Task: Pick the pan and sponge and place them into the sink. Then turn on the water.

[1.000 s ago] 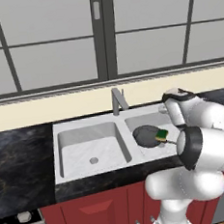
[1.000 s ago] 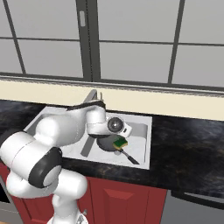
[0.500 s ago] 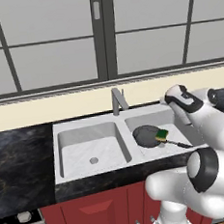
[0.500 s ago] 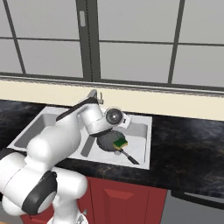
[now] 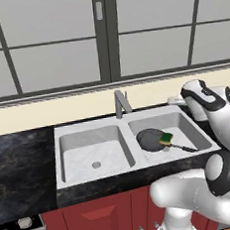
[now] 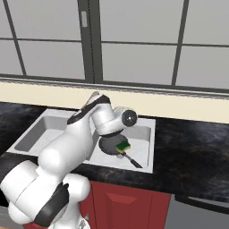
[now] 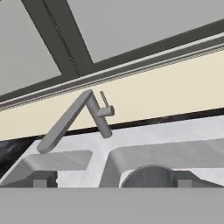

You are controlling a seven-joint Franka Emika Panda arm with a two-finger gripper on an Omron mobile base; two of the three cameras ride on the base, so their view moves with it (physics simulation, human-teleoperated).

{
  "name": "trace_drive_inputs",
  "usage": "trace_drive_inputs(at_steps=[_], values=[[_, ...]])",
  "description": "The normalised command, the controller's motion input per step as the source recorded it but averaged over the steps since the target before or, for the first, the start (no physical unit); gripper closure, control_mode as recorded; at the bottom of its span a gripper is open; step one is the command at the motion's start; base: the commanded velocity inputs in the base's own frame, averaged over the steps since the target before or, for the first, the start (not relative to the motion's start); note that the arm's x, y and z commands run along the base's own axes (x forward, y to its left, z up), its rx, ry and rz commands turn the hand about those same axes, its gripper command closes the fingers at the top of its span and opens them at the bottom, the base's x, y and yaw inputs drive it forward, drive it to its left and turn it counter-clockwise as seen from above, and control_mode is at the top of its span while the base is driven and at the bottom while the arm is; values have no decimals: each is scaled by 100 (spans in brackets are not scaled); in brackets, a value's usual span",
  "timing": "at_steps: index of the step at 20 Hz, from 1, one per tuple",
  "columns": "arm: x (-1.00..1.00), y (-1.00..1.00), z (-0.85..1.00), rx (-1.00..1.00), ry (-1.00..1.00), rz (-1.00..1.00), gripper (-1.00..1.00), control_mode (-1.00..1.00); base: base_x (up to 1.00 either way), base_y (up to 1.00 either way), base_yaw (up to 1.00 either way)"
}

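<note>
Below the kitchen window, pan [image 5: 150,138] and sponge [image 5: 166,140] already lie in the sink's [image 5: 89,134] right basin, leaving only the faucet [image 7: 78,118], which the empty, open tool [image 7: 109,183] faces.

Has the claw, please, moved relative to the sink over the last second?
Yes. The claw has lifted off the pan in the sink and risen rightward, open, facing the faucet.

I see the pan [image 5: 150,138] in the sink's [image 5: 91,130] right bowl, sponge [image 5: 166,140] seemingly on its right rim, faucet [image 5: 121,103] behind.
</note>
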Motion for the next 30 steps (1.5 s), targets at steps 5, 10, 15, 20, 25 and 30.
trace_drive_inputs(at_steps=[5,10,15,20,25,30], values=[[-2,15,16,-4,-18,10,-100,-100,0,0,0],[-13,28,20,-6,-22,2,-100,-100,0,0,0],[-11,28,18,-1,-19,-6,-100,-100,0,0,0],[-13,18,15,2,-14,-6,-100,-100,0,0,0],[-1,14,1,6,-10,-4,-100,-100,0,0,0],[2,6,-1,6,-12,-2,-100,-100,0,0,0]])
